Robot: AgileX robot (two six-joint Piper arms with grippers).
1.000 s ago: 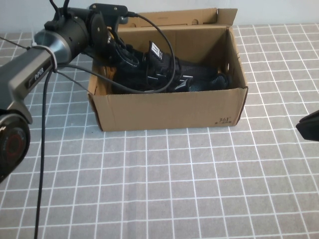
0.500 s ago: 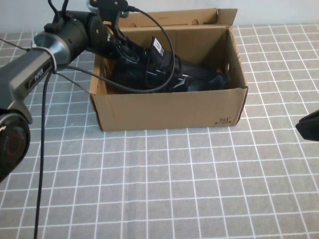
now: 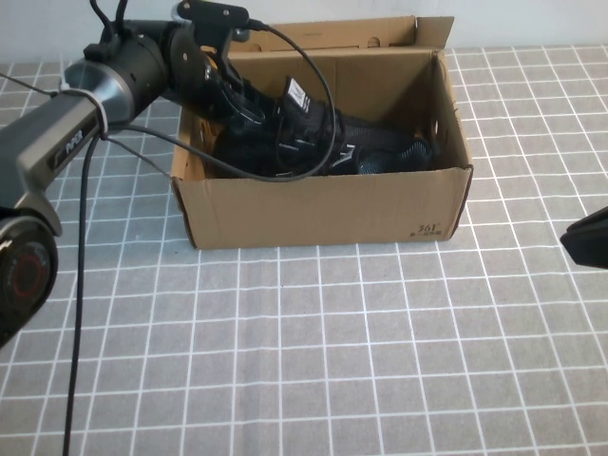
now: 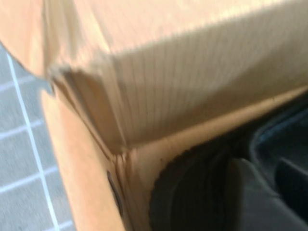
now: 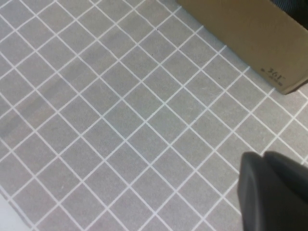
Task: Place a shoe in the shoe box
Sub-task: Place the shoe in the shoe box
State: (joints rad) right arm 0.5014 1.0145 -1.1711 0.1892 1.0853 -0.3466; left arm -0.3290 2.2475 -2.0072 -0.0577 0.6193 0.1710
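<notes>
The brown cardboard shoe box [image 3: 323, 204] stands open at the back middle of the table. A black shoe [image 3: 366, 152] lies inside it, toe toward the right wall, heel end raised at the left. My left gripper [image 3: 237, 100] reaches into the box's back-left corner and is opening at the shoe's heel end. The left wrist view shows the box corner [image 4: 168, 72] close up and the dark shoe [image 4: 192, 202] below it. My right gripper [image 3: 589, 237] is shut and empty, held well up at the table's right edge; it also shows in the right wrist view [image 5: 262, 161].
The table is covered in a grey cloth with a white grid [image 3: 332, 361]. A black cable [image 3: 81, 285] hangs from the left arm down to the front left. The box's back flap [image 3: 361, 33] stands up. The box's front corner shows in the right wrist view [image 5: 250, 38].
My left gripper lifted the shoe's heel end up and back, then eased it slightly down and right inside the box. The right arm has not moved.
</notes>
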